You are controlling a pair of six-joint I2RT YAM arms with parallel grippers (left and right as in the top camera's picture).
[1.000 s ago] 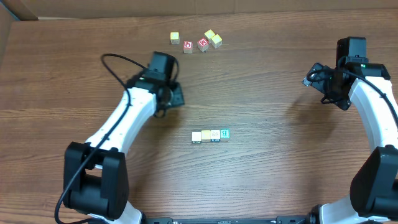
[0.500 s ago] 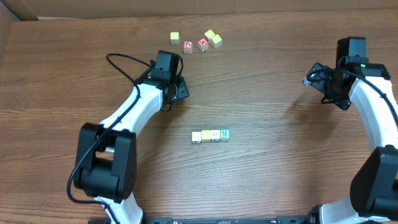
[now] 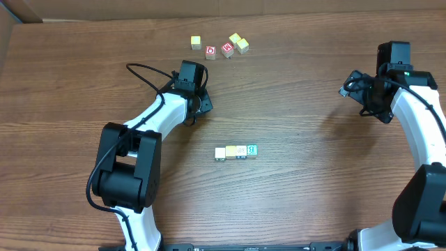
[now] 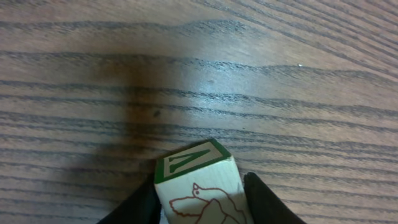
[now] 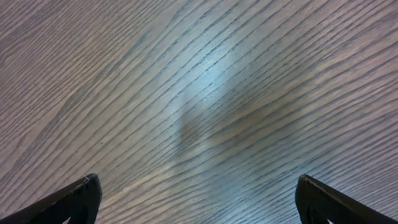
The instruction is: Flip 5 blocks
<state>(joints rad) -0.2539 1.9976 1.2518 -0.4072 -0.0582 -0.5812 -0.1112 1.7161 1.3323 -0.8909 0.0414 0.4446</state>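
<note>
My left claw (image 4: 202,191) pinches a block (image 4: 193,163) from both sides, left of centre. Its green-framed A face points sideways and a bird drawing faces the wrist camera. I cannot tell whether it touches the table (image 4: 249,74). Four more blocks (image 3: 236,151) lie in a touching row near the middle. My right claw (image 5: 198,190) hangs wide and empty at the far right.

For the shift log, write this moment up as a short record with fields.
left hand: closed on A block, green-framed letter, bird drawing toward wrist camera
right hand: open, empty, above bare table
centre row: four blocks side by side, teal B toward right arm
far cluster: five cubes, two red-faced
</note>
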